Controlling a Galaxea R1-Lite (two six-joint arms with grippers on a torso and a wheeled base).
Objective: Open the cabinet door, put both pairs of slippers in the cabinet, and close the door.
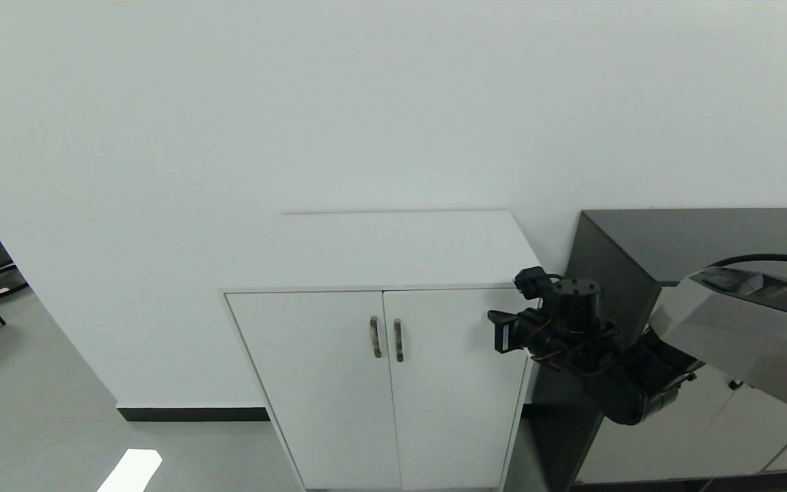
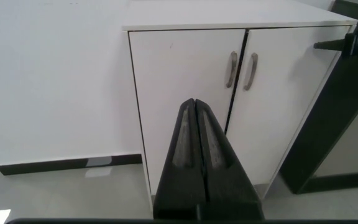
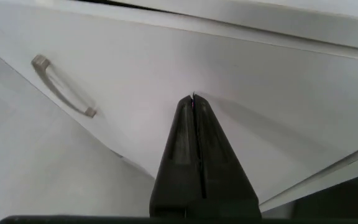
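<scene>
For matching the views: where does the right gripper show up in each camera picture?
Head view: right gripper, jaws shut, at the upper right corner of the cabinet front.
Left wrist view: farther off, its tip by that same corner.
Right wrist view: its own, up close, tip near the cabinet front.
Shared landmark: the cabinet's metal door handles, one of them in the right wrist view.

1. No text, number or sign can be read in any view.
2. A small pale patch shows on the right gripper, beside the cabinet (image 1: 393,253); no print can be made out on it.
</scene>
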